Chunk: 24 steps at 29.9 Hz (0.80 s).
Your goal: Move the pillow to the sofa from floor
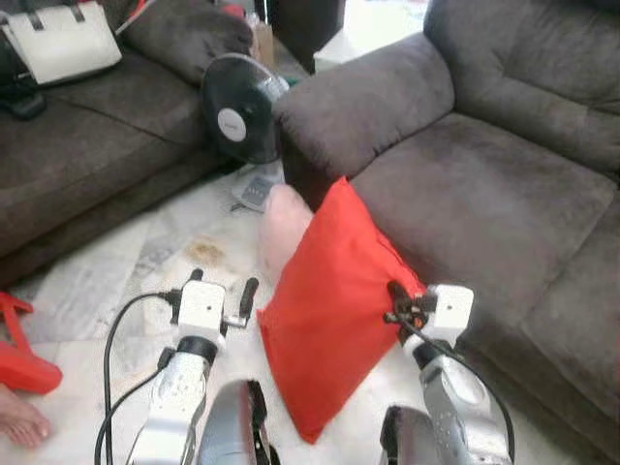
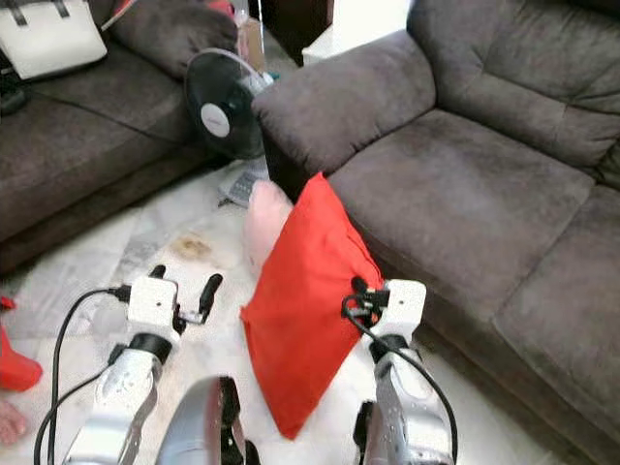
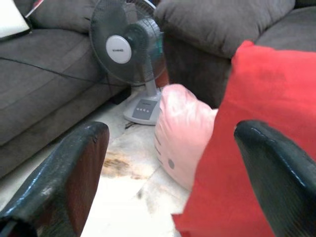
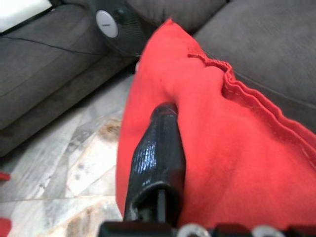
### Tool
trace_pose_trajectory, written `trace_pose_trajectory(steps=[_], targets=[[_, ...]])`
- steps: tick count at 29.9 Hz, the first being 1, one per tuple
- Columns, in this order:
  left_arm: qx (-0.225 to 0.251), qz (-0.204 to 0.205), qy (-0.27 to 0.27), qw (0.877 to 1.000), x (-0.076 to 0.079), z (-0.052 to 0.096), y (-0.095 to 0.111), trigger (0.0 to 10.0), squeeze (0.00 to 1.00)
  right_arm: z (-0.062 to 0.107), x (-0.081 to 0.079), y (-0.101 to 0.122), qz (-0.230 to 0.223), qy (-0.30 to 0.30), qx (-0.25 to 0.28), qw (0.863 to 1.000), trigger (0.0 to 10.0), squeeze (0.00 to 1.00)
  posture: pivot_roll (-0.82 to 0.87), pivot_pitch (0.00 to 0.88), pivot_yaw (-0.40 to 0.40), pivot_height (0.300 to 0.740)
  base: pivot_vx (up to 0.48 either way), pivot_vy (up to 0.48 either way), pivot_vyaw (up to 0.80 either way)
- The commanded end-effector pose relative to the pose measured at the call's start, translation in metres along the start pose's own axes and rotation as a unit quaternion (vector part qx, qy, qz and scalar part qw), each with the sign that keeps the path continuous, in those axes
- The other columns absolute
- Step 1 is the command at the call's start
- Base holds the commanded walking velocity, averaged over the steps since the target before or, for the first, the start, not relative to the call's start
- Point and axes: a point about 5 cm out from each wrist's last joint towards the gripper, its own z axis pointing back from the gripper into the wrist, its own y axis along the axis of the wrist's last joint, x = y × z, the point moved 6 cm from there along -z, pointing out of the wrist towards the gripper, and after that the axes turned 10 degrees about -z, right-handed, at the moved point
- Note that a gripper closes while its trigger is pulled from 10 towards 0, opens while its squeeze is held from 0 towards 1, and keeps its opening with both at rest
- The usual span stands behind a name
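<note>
A red pillow (image 1: 329,300) stands up on one corner in front of the dark grey sofa (image 1: 465,194), with its top corner level with the seat edge. My right gripper (image 1: 395,295) is shut on the pillow's right edge. In the right wrist view one black finger (image 4: 158,148) presses into the red fabric (image 4: 222,148), and the other finger is hidden behind it. My left gripper (image 1: 223,284) is open just left of the pillow, apart from it. Whether the lower corner touches the floor I cannot tell.
A pink pillow (image 1: 283,228) lies on the marble floor behind the red one. A standing fan (image 1: 237,107) is beside the sofa arm (image 1: 358,107). A second sofa (image 1: 87,145) at the left carries a white bag (image 1: 63,39). A person's foot (image 1: 19,417) is at the lower left.
</note>
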Motion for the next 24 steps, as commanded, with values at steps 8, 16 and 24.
trace_pose_trajectory(steps=[8, 16, 24], targets=[[-0.002, 0.0, -0.001, 1.0, -0.0009, 0.0012, -0.0009, 10.0, 0.0, -0.0019, -0.0077, 0.0209, 0.006, 0.016, 0.039, 0.999, 10.0, 0.0, 0.15, 0.083, -0.009, 0.727, 0.0, 0.0, 0.0], [-0.003, -0.001, -0.001, 1.0, -0.0024, 0.001, -0.0011, 10.0, 0.0, -0.0032, -0.0077, 0.021, 0.005, 0.018, 0.041, 0.999, 10.0, 0.0, 0.15, 0.089, -0.007, 0.74, 0.0, 0.0, 0.0], [-0.002, -0.001, -0.002, 1.0, -0.003, 0.0003, -0.0006, 10.0, 0.0, -0.0044, -0.0052, 0.0201, 0.008, 0.012, 0.039, 0.999, 10.0, 0.0, 0.15, 0.091, -0.004, 0.74, 0.0, 0.0, 0.0]])
